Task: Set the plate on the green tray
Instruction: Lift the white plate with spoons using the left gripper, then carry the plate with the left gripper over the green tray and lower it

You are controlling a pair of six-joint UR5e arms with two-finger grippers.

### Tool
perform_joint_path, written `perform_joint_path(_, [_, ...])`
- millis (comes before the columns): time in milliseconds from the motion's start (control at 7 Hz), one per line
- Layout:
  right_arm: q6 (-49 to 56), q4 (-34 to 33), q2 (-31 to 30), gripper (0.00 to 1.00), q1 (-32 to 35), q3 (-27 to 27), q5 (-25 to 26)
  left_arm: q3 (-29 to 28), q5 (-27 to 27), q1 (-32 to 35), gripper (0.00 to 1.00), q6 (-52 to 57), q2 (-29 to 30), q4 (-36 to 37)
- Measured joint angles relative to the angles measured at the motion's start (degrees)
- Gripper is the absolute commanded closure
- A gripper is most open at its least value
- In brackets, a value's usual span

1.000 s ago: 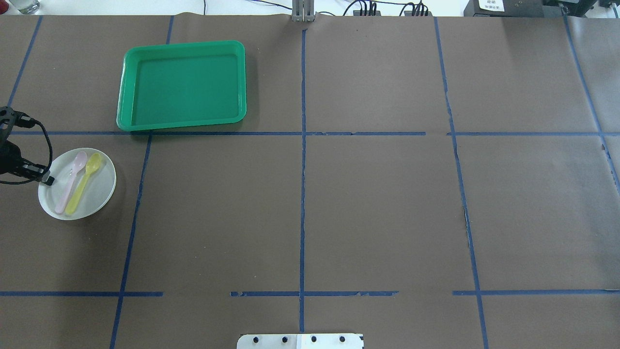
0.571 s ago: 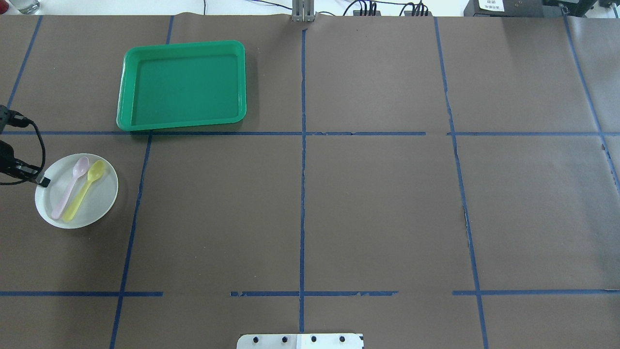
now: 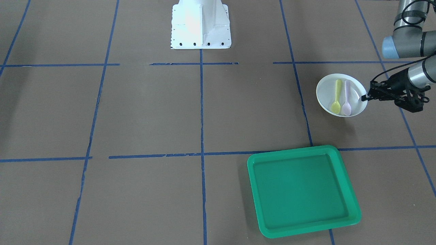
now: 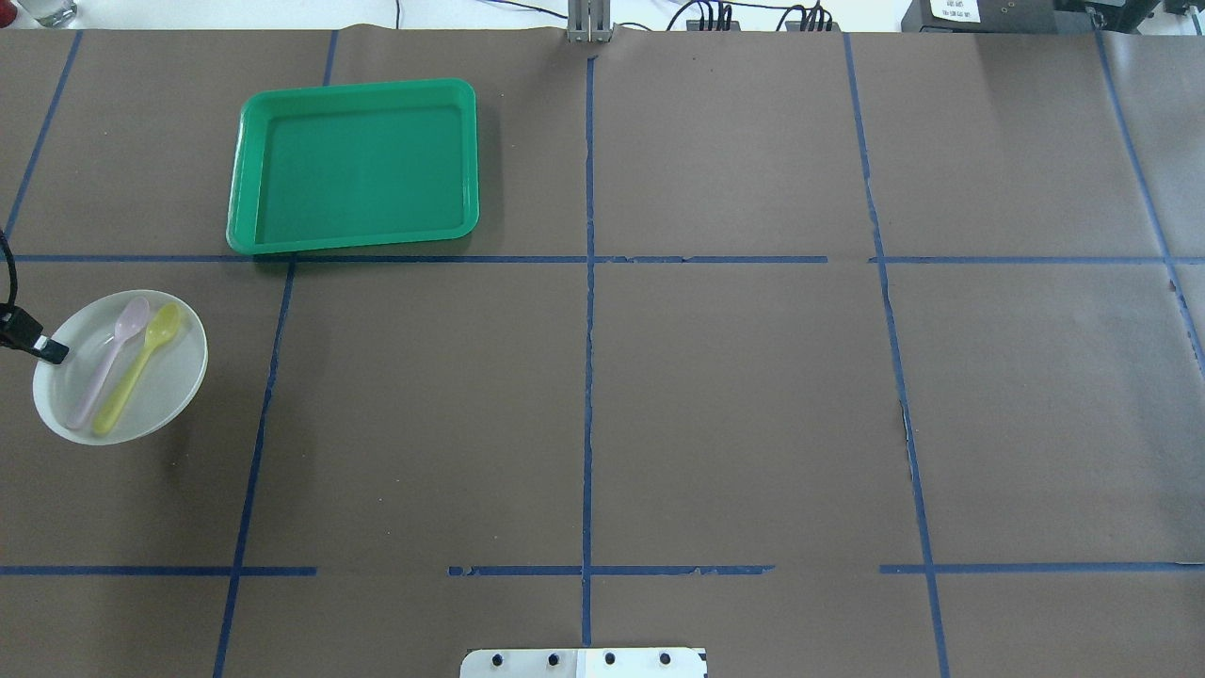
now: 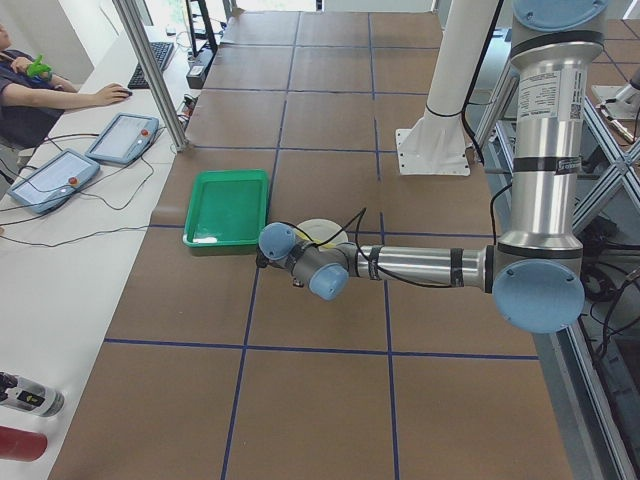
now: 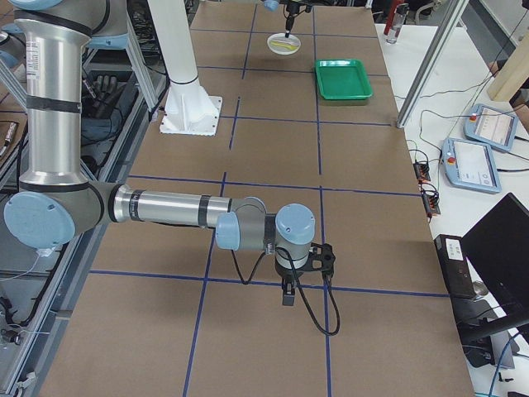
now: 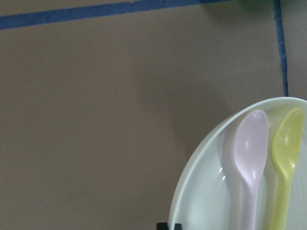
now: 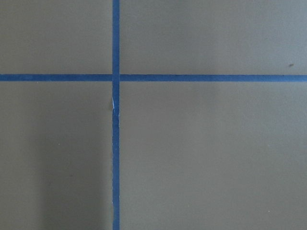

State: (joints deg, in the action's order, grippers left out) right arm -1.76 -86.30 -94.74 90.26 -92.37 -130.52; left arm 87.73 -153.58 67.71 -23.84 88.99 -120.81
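The small white plate [image 4: 169, 386] carries a pink spoon [image 4: 105, 363] and a yellow spoon [image 4: 136, 365]. It hangs slightly tilted above the table at the far left, with its shadow below it. My left gripper [image 4: 52, 352] is shut on the plate's left rim, also seen in the front view [image 3: 365, 98] and the left wrist view [image 7: 169, 225]. The green tray [image 4: 358, 87] lies empty farther back and to the right of the plate [image 3: 327, 90]. My right gripper [image 6: 287, 296] shows only in the exterior right view, well above bare table; I cannot tell if it is open.
The table is brown paper with blue tape lines. The robot base plate [image 3: 201, 25] stands at the middle of the near edge. An operator's table with tablets [image 5: 120, 137] lies beyond the far edge.
The left gripper has pulled back to the left with the plate in it. The plate and its spoons have moved left and now hang tilted above the table.
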Motion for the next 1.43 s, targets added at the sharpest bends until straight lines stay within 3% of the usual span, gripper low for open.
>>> perform_joint_path(429, [0.0,0.0,0.0,0.0,0.0,0.0,0.0,-1.3,-1.1,2.3,1.0,-10.5,9.0,6.0])
perform_joint_path(857, [0.0,0.0,0.0,0.0,0.0,0.0,0.0,-13.0,-0.1,1.9,1.0,-23.5,22.9,5.7])
perform_joint_path(1143, [0.0,0.0,0.0,0.0,0.0,0.0,0.0,-20.5,3.6,0.9,1.0,-33.9,28.1,-3.1])
perform_joint_path(1429, [0.0,0.0,0.0,0.0,0.0,0.0,0.0,-25.8,12.2,-2.6,1.0,-50.5,31.3,-15.7])
